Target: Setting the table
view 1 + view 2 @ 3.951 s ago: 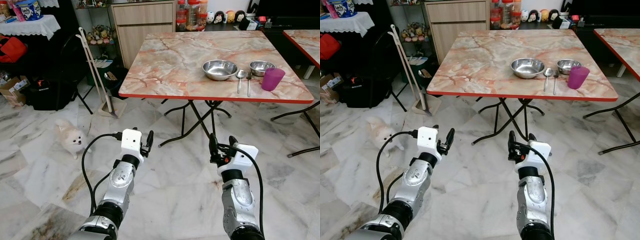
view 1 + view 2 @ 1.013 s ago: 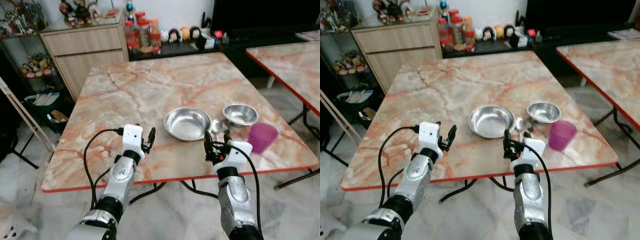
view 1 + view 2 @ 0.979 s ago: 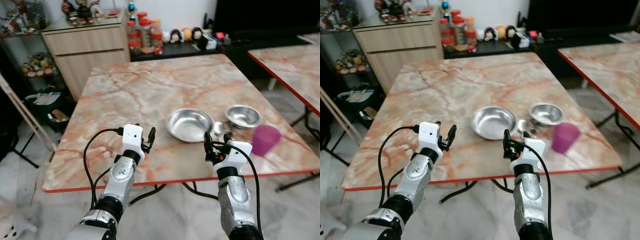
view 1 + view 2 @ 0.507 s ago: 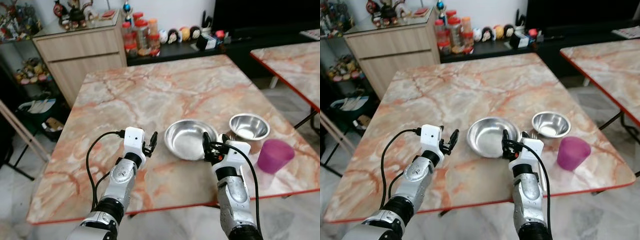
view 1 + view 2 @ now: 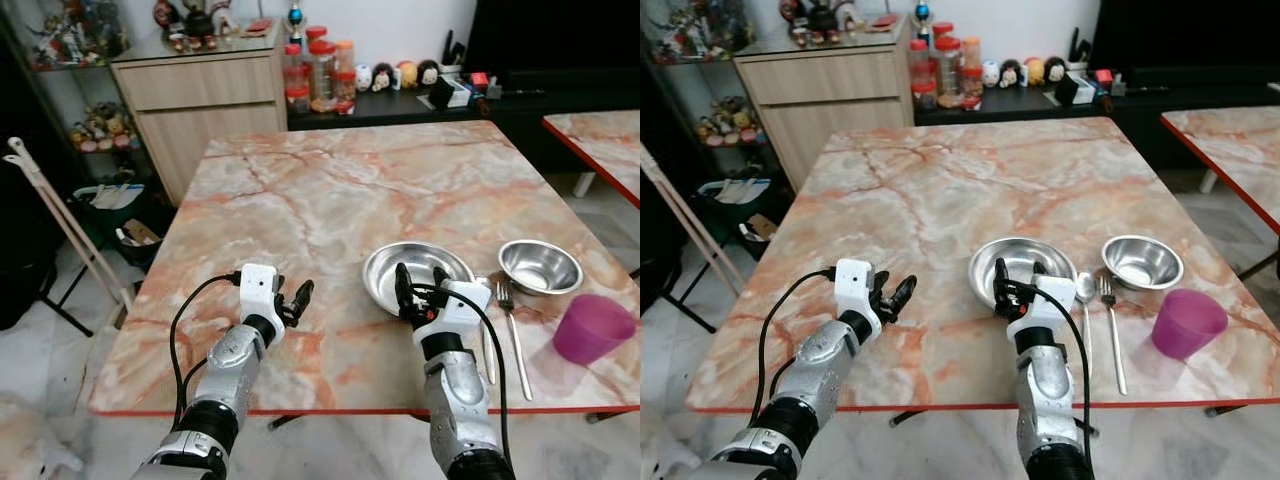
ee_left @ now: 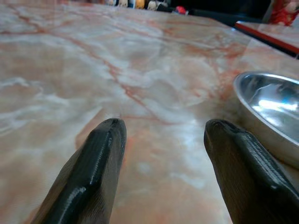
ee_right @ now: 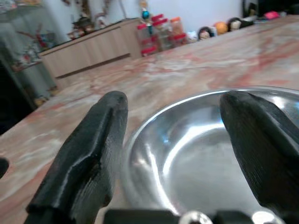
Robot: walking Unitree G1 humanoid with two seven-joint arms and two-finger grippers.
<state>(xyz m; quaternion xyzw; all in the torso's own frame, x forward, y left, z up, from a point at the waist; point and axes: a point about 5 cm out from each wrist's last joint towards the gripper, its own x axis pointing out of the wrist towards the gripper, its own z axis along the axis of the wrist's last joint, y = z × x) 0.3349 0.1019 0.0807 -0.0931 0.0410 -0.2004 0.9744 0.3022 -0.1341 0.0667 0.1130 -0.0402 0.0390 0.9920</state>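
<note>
On the marble table (image 5: 300,190) stand a large steel bowl (image 5: 420,262), a small steel bowl (image 5: 540,266) and a purple cup (image 5: 592,328). A spoon (image 5: 1086,290) and a fork (image 5: 1111,335) lie between the bowls and the near edge. My right gripper (image 5: 419,285) is open at the large bowl's near rim; the right wrist view has the bowl (image 7: 196,149) between its fingers. My left gripper (image 5: 292,296) is open low over bare table, left of the bowl, whose rim (image 6: 271,112) appears in the left wrist view.
A wooden cabinet (image 5: 200,90) and jars (image 5: 320,70) stand behind the table. A second marble table (image 5: 600,135) is at the right. White poles (image 5: 60,220) lean at the left by dark clutter. The table's red front edge (image 5: 350,410) runs under my forearms.
The camera has come up to the table over the last seconds. Both grippers now reach over its near edge, the right one at the large bowl's rim. The dishes have not moved.
</note>
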